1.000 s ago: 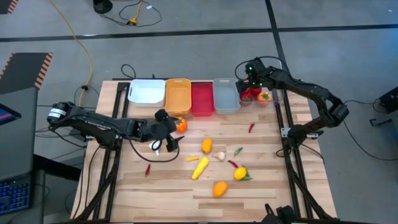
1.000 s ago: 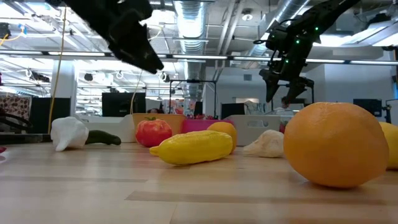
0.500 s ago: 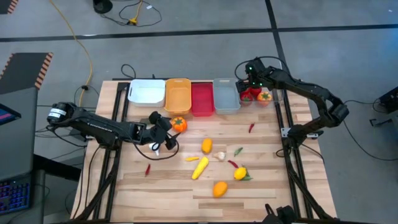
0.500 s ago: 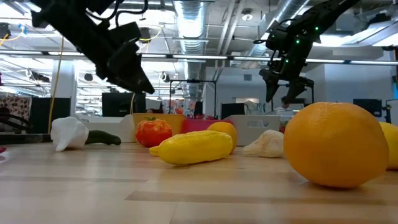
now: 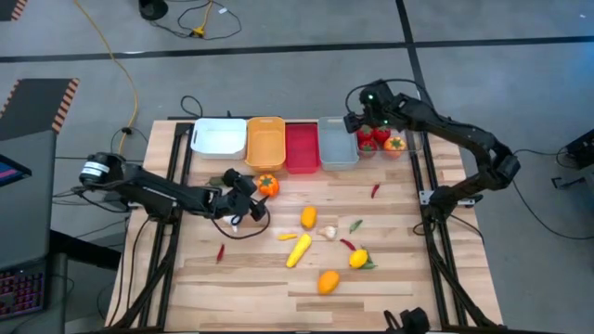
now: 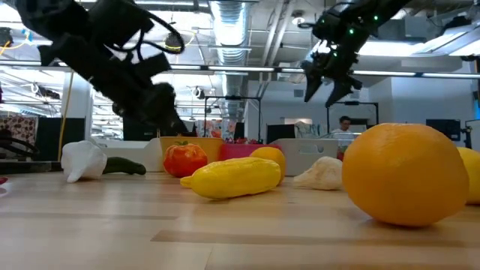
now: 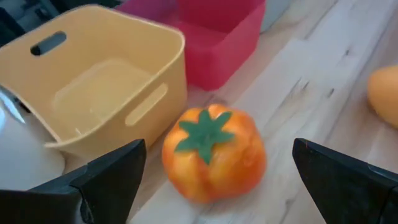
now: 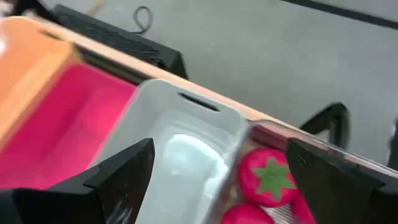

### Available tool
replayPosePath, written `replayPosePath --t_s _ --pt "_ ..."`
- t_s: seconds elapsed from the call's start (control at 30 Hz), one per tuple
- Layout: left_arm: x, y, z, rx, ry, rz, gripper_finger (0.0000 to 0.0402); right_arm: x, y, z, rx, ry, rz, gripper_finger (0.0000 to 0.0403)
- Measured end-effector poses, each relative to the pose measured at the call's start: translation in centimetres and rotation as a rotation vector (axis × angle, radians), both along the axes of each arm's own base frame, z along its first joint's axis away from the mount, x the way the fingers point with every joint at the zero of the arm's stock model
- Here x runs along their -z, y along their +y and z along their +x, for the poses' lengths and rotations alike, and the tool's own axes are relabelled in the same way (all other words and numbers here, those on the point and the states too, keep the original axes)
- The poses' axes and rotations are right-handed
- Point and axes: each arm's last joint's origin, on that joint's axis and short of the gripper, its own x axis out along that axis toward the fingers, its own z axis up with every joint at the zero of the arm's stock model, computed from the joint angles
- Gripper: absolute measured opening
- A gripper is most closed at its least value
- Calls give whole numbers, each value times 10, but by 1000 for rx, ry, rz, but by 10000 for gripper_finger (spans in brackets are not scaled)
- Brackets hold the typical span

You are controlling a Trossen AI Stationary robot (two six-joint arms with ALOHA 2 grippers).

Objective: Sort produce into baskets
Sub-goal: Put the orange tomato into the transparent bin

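On the near part of the table (image 5: 278, 278) lie loose pieces: an orange fruit (image 5: 328, 281), a lemon (image 5: 358, 259), a yellow corn (image 5: 298, 250), a red chilli (image 5: 347, 244) and a white garlic (image 5: 328, 233). A little farther, the left gripper (image 5: 243, 198) stands low with its fingers wide and empty, and the orange pepper (image 7: 214, 152) sits between them, just beside the orange basket (image 7: 93, 93). The pepper is round, shiny and has a green star top.

I think the pepper can roll away if one finger touches it first, because it is round and smooth. It can also be pushed against the basket wall and move the basket.

At the far edge stand the white basket (image 5: 219, 137), the red basket (image 5: 302, 147) and the grey basket (image 5: 337, 142). The right gripper (image 5: 357, 121) hangs above the grey basket and the clear basket (image 5: 408, 148), its fingers wide, holding nothing. Red tomatoes (image 8: 270, 176) are already in the clear one.
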Motion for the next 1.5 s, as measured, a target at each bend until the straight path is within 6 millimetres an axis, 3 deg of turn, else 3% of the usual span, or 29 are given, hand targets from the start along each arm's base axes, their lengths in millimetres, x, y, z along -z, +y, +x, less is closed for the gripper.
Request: replayPosePath --t_s 0.17,0.37,0.87,1.03,1.5 --pt "20 1 9 -22 27 11 391 -13 18 18 -84 -34 -28 388" --pt "29 2 16 -38 -9 10 391 -15 43 35 -185 -38 -29 388" --pt "9 4 27 -74 -119 -11 391 -16 96 62 -381 -51 -31 388" --pt "13 11 24 -150 -129 -63 391 -17 109 67 -426 -62 -35 388" --pt "17 17 20 -184 -100 -104 391 -18 125 73 -481 -80 -42 388"
